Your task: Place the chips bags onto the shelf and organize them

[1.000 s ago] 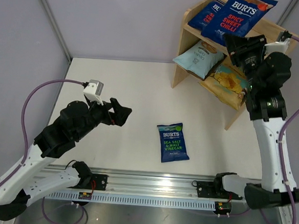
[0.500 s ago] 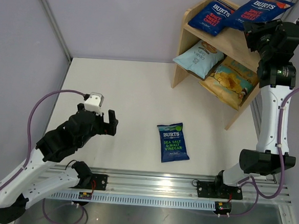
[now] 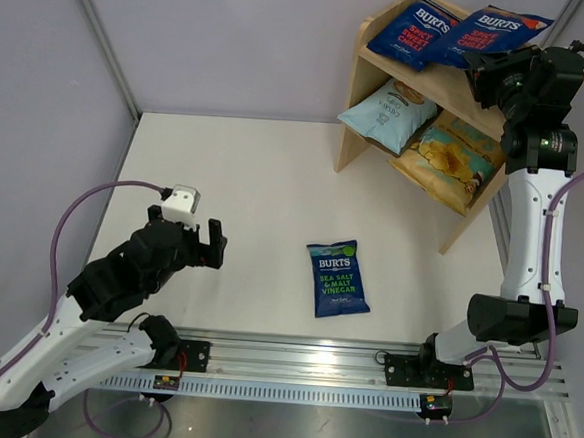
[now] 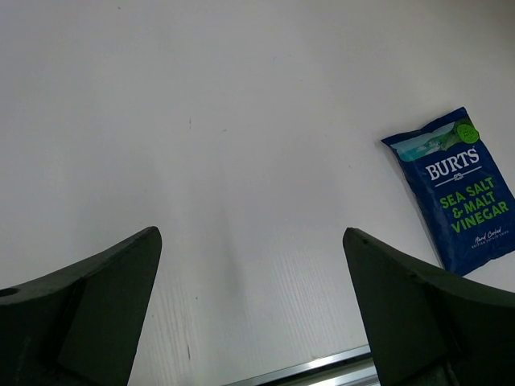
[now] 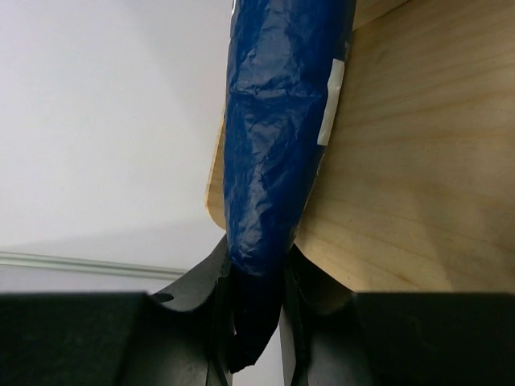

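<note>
The light wooden shelf (image 3: 365, 79) stands at the back right. Its top tier holds a red-lettered Burts bag (image 3: 413, 31) and a second red-lettered Burts bag (image 3: 498, 31), which my right gripper (image 3: 480, 74) is shut on at its near end; the wrist view shows the blue bag (image 5: 278, 153) pinched between the fingers against the wood (image 5: 418, 161). The lower tier holds the pale-blue bag (image 3: 388, 112) and the yellow-and-teal Kettle bag (image 3: 446, 164). The green-lettered Burts bag (image 3: 337, 278) lies flat on the table, also in the left wrist view (image 4: 460, 190). My left gripper (image 3: 213, 246) is open and empty, left of it.
The white table (image 3: 253, 196) ends at a metal rail (image 3: 302, 365) along the near edge. Grey walls stand to the left and behind. Purple cables loop off both arms.
My right gripper has carried the red-lettered Burts bag to the right along the shelf's top tier, then lowered it. My left arm has drawn back toward the near left.
</note>
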Controlling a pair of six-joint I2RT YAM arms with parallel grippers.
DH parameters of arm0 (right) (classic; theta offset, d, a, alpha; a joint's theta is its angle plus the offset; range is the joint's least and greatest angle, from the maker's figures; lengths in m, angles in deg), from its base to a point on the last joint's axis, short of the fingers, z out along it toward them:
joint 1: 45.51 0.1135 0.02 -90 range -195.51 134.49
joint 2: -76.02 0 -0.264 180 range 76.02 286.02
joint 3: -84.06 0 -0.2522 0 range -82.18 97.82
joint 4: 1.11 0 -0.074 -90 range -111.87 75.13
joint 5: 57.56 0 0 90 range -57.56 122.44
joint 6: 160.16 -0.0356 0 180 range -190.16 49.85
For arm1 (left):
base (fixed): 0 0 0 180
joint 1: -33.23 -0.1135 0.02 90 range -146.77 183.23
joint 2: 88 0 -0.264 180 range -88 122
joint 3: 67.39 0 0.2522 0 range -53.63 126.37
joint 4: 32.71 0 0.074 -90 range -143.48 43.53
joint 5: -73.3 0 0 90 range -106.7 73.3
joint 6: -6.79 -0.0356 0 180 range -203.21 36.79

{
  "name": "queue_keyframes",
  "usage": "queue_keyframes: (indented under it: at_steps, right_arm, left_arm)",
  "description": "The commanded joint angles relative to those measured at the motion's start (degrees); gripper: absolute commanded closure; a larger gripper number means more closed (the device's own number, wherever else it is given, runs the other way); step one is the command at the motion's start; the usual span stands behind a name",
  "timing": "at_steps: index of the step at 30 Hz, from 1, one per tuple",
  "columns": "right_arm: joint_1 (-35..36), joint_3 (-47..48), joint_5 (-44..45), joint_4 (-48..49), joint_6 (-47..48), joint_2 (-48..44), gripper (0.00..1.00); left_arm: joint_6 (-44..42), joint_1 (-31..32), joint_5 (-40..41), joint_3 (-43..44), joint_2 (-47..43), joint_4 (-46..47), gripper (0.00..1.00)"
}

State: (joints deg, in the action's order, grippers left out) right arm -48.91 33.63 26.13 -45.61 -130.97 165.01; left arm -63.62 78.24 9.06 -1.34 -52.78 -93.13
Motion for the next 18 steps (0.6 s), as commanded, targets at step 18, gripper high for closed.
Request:
queue_keyframes:
  at_steps: [18]
  right_arm:
    - [-1.87, 0.55, -2.05, -4.93, -4.31, -1.01, 0.68]
  left_arm:
    - [-1.31, -0.01, -0.97, -0.87, -2.44, 3.15, 0.01]
